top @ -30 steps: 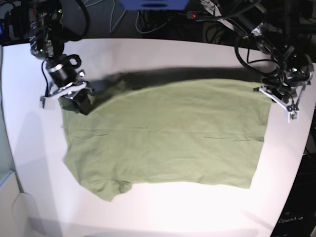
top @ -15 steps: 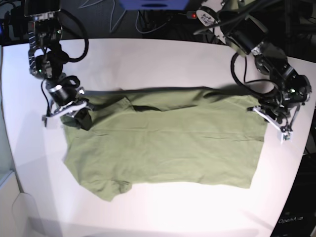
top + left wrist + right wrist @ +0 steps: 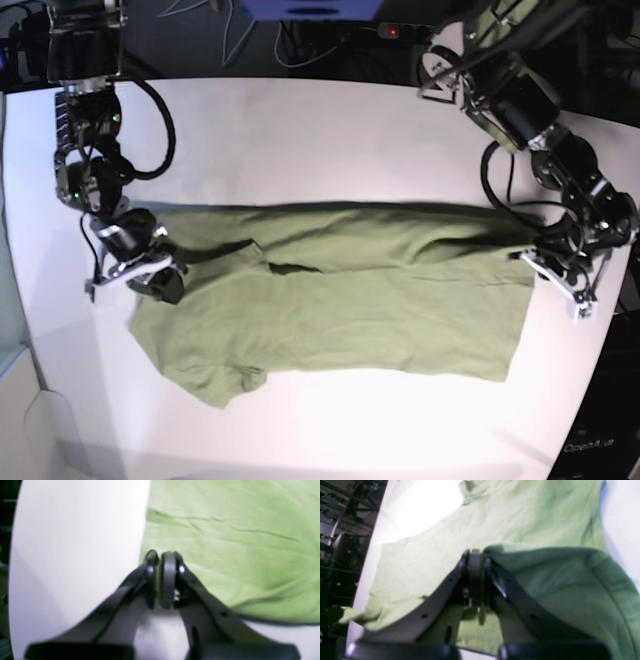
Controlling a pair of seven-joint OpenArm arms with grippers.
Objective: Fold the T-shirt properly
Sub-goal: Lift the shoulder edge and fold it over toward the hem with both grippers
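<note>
The olive-green T-shirt [image 3: 380, 300] lies across the white table [image 3: 330, 130], its far edge folded over toward the near side. My right gripper [image 3: 150, 277] is shut on the shirt's corner at the left of the base view. In the right wrist view [image 3: 475, 552] a fold of the shirt [image 3: 557, 585] drapes from the closed jaws. My left gripper [image 3: 553, 268] is shut at the shirt's right edge. In the left wrist view [image 3: 163, 557] the closed jaws cover the corner of the shirt [image 3: 237, 542].
The table's right edge runs close beside my left gripper, with dark floor beyond [image 3: 620, 400]. Cables and dark equipment [image 3: 300, 40] sit behind the far edge. Bare white table [image 3: 75, 542] lies beside the shirt in the left wrist view.
Both grippers have moved toward the near side and lower, bringing the shirt's far edge over the rest. The raised fold is still held up.
</note>
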